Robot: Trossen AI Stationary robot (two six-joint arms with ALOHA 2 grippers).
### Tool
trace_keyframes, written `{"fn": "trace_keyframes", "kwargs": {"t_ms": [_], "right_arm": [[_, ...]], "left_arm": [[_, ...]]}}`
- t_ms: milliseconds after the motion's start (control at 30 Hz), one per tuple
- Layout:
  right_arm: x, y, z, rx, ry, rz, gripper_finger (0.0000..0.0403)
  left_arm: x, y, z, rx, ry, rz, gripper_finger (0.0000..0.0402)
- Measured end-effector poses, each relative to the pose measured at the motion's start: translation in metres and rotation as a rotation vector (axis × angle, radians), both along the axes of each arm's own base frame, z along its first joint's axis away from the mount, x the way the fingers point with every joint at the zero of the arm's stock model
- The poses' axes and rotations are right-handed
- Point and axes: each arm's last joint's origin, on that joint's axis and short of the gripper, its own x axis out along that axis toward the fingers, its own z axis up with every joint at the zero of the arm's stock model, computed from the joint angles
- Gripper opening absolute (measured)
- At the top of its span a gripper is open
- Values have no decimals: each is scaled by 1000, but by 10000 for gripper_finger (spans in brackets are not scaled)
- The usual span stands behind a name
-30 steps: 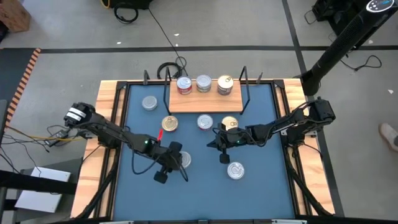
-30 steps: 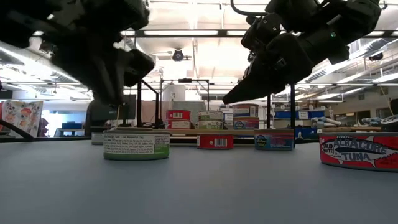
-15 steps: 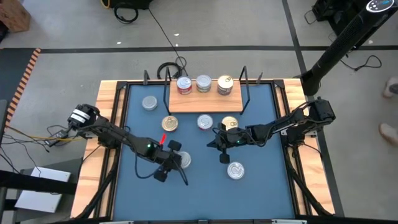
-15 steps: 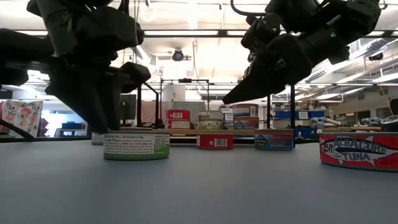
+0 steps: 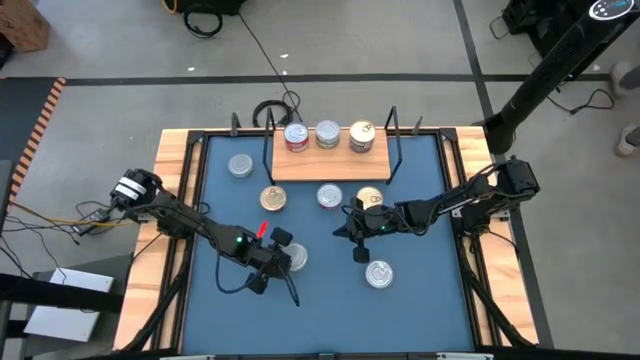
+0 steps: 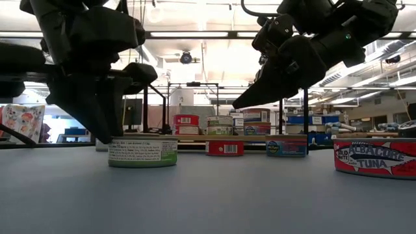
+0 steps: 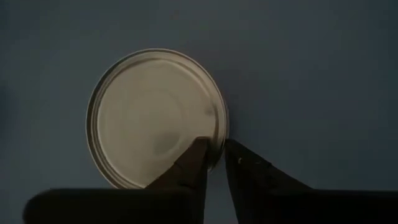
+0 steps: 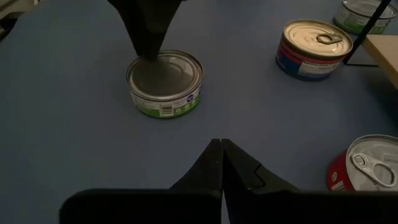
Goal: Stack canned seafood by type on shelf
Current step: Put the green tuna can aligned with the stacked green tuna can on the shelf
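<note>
Flat round silver-topped tin with green-and-white label point(image 5: 293, 257) sits upright near-left on the blue table mat point(image 5: 420, 300), left gripper point(image 7: 213, 163) at its rim with narrowly open jaws, lower than a second ago; right gripper point(image 8: 221, 152) hovers closed mid-table, unchanged.

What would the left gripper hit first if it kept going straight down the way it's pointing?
The left gripper points down at the green-labelled tin; its nearly closed fingertips straddle the tin's rim, so likely that rim first.
</note>
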Motion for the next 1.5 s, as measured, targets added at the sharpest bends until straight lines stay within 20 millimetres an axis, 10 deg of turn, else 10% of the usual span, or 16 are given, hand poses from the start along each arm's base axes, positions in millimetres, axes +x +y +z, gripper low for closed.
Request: {"fn": "trace_keyframes", "kwargs": {"t_ms": [633, 1500], "right_arm": [[0, 0, 0, 0, -1, 0, 9], [0, 0, -1, 16, 8, -10, 9]], "left_arm": [[12, -13, 21, 18, -42, -46, 2], [44, 38, 47, -441, -9, 196, 0]]}}
